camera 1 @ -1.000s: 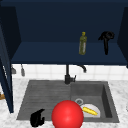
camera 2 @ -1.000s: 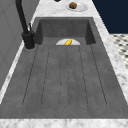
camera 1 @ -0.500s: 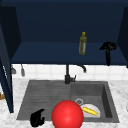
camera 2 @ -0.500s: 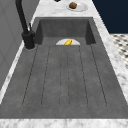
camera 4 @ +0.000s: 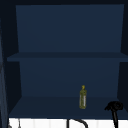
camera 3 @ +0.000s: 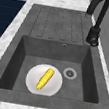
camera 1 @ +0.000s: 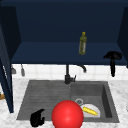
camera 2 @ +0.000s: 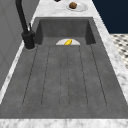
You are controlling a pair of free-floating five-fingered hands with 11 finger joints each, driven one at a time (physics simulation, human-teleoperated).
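Front view: the right hand (camera 1: 113,56) is being held in the air at the right end of the cabinet shelf (camera 1: 50,53), level with its front edge and touching nothing; whether it is released or clenched cannot be told. The olive oil bottle (camera 1: 83,44), the thing nearest to it, is being kept upright on that shelf, well to the hand's left and apart from it. Because the bottle is tall and narrow, any reach toward it is judged best made level and slow, with its body met low down, so that it is not being tipped off the edge. The left hand (camera 1: 37,118) is being left idle low at the front of the drainboard, just beside a red ball (camera 1: 67,115); its state cannot be told either. Behind the ball, a corn cob (camera 1: 90,111) is being carried by a white plate (camera 1: 96,108) in the sink (camera 1: 110,97), below the black faucet (camera 1: 67,75).
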